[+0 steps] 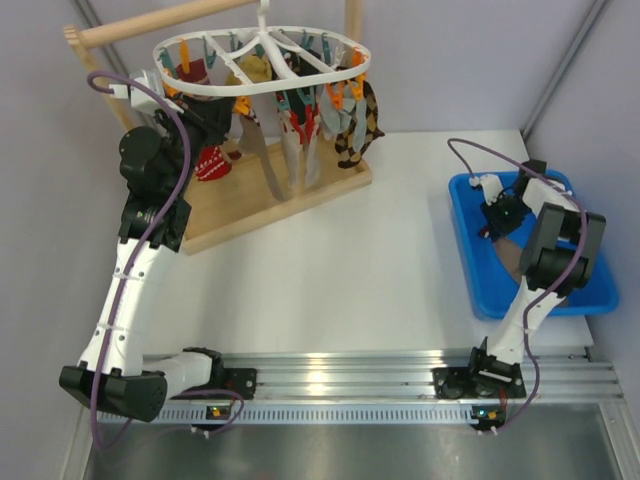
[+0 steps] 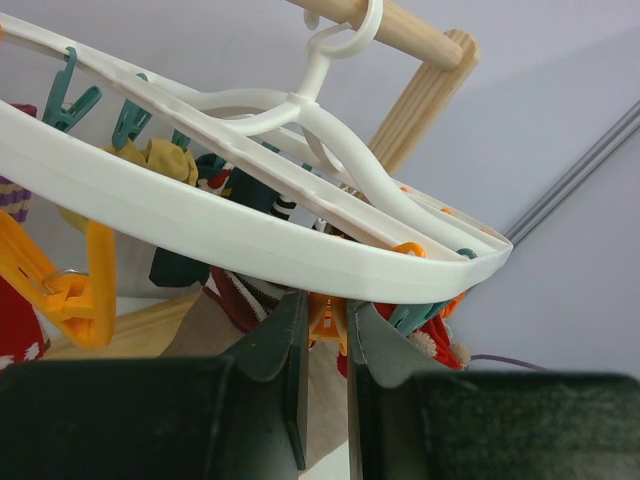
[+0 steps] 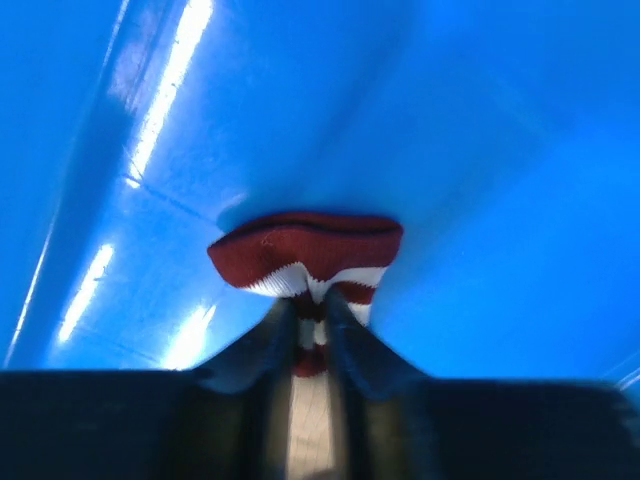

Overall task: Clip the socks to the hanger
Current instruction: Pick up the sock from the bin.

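The white oval hanger [image 1: 200,88] hangs by its hook from a wooden rod, with several socks [image 1: 300,135] clipped under it. My left gripper [image 1: 228,112] reaches up at its left side. In the left wrist view it [image 2: 328,305] is shut on an orange peg [image 2: 330,322] just under the white hanger ring [image 2: 250,235]. My right gripper [image 1: 497,222] is down inside the blue bin [image 1: 480,275]. In the right wrist view it [image 3: 310,305] pinches a sock [image 3: 310,250] with a dark red and white striped cuff and a beige body.
The hanger's light wooden frame [image 1: 265,205] stands at the back left, its rod [image 1: 150,27] across the top. Other orange and teal pegs [image 2: 70,300] hang along the ring. The blue bin wall [image 3: 450,150] surrounds the right gripper at the table's right edge.
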